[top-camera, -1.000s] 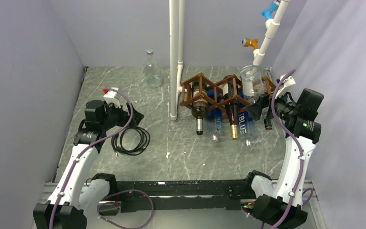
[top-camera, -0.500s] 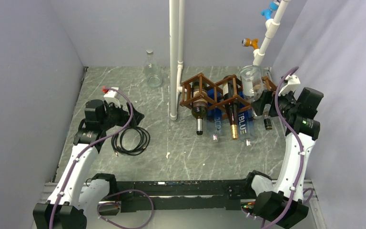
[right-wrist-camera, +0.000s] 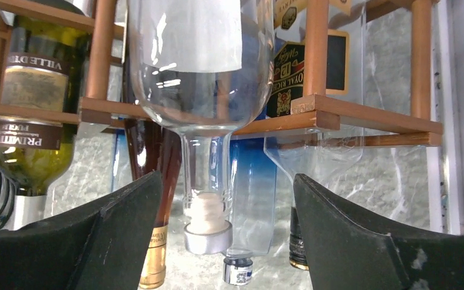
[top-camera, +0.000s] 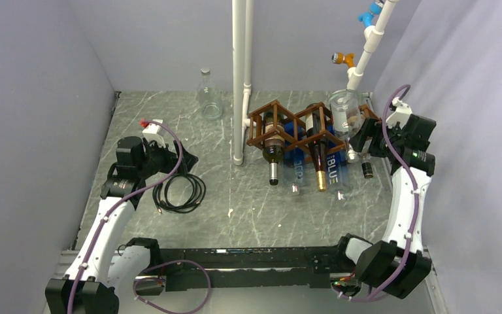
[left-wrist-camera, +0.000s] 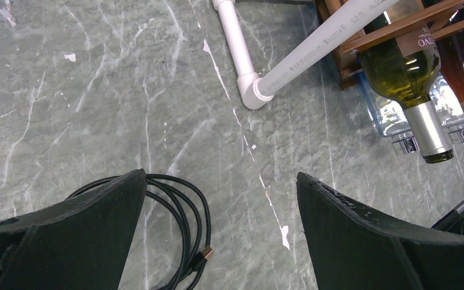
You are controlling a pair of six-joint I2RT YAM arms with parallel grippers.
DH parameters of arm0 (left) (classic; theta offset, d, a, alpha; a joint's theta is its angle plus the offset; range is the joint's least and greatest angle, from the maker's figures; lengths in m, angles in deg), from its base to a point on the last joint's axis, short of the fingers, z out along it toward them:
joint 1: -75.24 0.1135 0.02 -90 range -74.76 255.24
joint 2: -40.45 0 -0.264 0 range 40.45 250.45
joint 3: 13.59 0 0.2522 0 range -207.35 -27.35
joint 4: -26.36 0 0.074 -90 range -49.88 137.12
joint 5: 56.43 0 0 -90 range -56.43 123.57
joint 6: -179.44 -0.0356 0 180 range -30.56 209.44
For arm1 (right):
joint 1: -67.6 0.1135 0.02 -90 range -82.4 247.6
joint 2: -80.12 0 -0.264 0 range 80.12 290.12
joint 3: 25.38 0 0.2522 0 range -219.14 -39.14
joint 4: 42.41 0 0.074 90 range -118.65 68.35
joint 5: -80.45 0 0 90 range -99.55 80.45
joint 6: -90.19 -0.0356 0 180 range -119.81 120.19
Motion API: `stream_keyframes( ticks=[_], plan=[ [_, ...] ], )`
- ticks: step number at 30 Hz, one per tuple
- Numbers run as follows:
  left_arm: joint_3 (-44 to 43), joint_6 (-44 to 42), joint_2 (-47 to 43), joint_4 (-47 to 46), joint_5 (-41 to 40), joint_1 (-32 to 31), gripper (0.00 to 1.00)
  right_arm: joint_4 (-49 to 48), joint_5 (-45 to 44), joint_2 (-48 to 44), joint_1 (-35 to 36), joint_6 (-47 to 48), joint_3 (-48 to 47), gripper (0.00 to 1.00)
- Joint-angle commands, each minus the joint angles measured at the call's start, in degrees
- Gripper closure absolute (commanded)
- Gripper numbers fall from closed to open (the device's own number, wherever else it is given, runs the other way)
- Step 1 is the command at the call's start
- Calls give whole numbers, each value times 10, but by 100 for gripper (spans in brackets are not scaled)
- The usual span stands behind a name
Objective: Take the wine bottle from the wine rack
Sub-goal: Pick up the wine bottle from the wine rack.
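Clear glass wine bottle (right-wrist-camera: pixel 199 90) lies in thin-barred wooden lattice wine rack (right-wrist-camera: pixel 362 119)

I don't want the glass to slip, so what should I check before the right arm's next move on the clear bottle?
1. Neck of the clear bottle between the fingers of the right gripper: ok.
2. Fingers touching neck: not ok, gaps both sides.
3. Neck centred: not ok, nearer one finger.
4. Bottle resting on the wine rack: ok.
5. The left gripper away from rack: ok, open above black cable.
6. Pull-out path free: cannot tell.
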Motion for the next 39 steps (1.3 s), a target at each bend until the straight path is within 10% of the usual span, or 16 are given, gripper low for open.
stream_keyframes(
  ticks=[1, 39],
  plan=[
    [-24, 7, 1, -3, 13, -1, 1, 2, -24, 26, 19, -14, -24, 19],
    [-27, 5, 7, 2, 11, 0, 0, -18, -11, 109, 72, -36, 7, 46]
  ],
)
